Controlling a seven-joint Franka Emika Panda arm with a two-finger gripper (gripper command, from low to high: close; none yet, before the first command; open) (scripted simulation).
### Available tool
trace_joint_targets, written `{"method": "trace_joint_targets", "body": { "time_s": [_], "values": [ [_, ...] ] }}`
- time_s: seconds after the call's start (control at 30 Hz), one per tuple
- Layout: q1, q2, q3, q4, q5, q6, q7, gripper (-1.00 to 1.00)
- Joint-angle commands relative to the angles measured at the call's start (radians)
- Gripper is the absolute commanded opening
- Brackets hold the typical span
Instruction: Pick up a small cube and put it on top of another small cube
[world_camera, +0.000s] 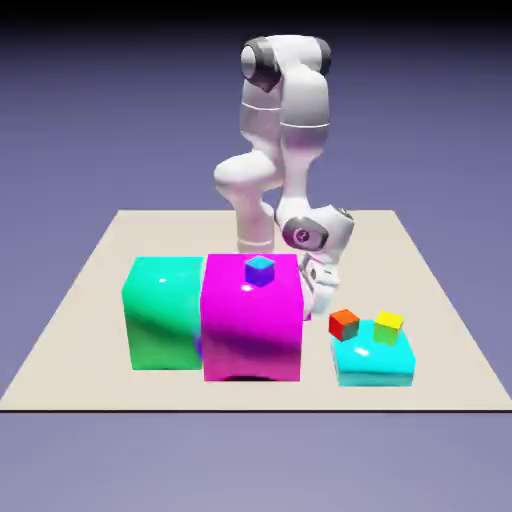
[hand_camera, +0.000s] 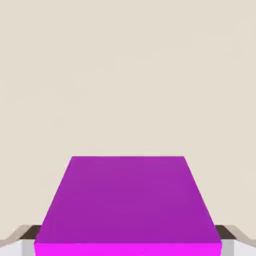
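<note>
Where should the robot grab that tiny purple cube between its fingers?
Across two opposite flat sides of the tiny purple cube, coming down from above. The hand view shows its flat top between the fingertips, one on each side, so the gripper seems well lined up already.

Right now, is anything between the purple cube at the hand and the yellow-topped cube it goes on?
Yes: the red cube sits on the cyan block beside the yellow-topped cube, on the side toward the hand. A low straight carry of the purple cube would likely hit it; the yellow top is bare.
</note>
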Motion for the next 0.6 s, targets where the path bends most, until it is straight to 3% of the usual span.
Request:
{"method": "trace_joint_targets", "body": {
  "time_s": [0.0, 0.33, 0.57],
  "values": [
    [-0.002, -0.031, 0.016, -0.008, 0.044, -0.018, -0.033, -1.00],
    [-0.019, -0.304, 0.162, -0.083, 0.428, -0.177, -0.322, -1.00],
    [0.078, -0.221, 0.087, 0.171, 0.469, -0.262, -0.610, -1.00]
  ]
}}
